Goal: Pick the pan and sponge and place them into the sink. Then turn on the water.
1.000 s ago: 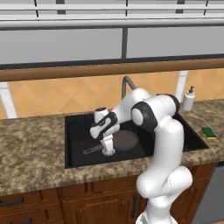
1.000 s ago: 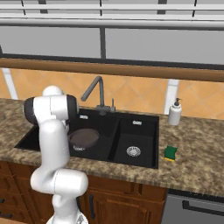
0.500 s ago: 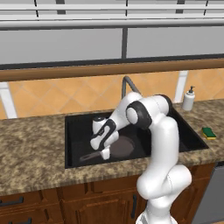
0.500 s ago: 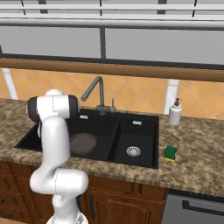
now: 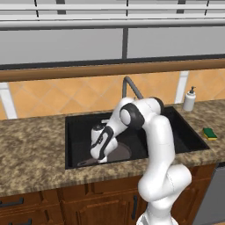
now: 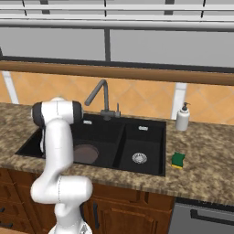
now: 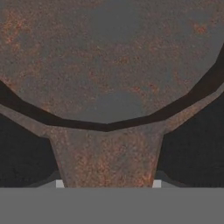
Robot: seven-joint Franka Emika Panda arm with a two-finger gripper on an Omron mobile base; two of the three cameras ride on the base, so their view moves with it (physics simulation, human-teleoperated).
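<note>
Pan [image 5: 117, 152] now lower, down in left sink [image 5: 74, 125] basin, claw [image 5: 97, 157] clamped on its handle base; sponge [image 6: 178, 159] waits lower right on desk [image 6: 205, 160].

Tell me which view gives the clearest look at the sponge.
Right base view: the sponge lies unobstructed on the counter, right of the sink, with both yellow and green visible. Left base view shows it smaller, near the right edge. The hand view faces the pan.
</note>
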